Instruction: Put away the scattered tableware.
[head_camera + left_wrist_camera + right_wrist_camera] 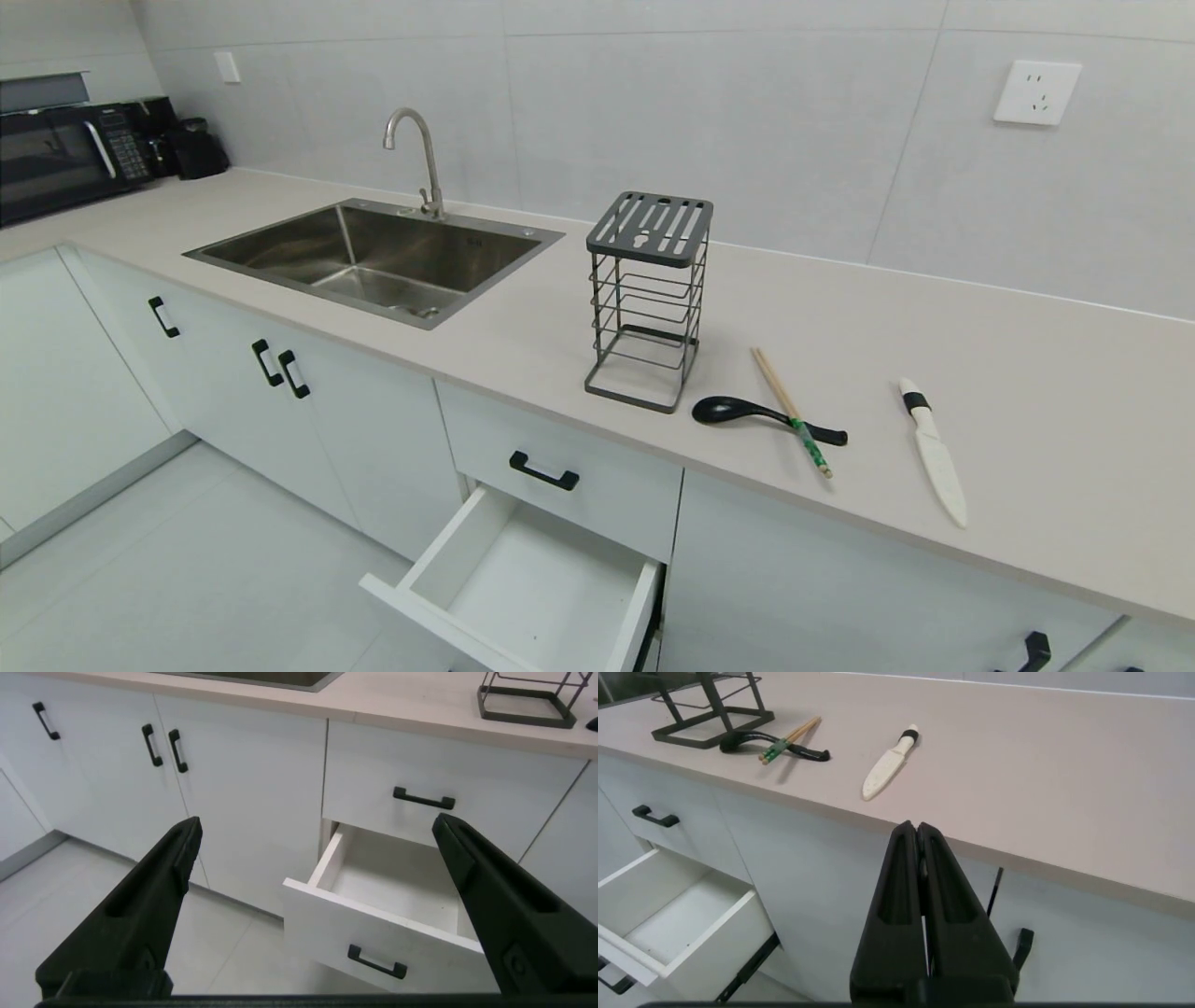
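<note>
1. The left gripper (pixel 316 826) is holding its two fingers wide apart, gripping nothing. The open drawer (pixel 336 929) is sitting just ahead of it.
2. The right gripper (pixel 918 831) is pressing its fingers together, empty.
3. The white knife (pixel 890 763) is lying on the counter (pixel 1046 775) ahead of the right gripper.
4. The chopsticks (pixel 789 740) are lying across the black spoon (pixel 752 739), farther off, beside the wire rack (pixel 646 254).

Black spoon (pixel 747 410) lying flat on the tabletop (pixel 1027 373), wooden green-tipped chopsticks (pixel 777 385) laid across its handle, white knife (pixel 932 453) flat, apart on their right
</note>
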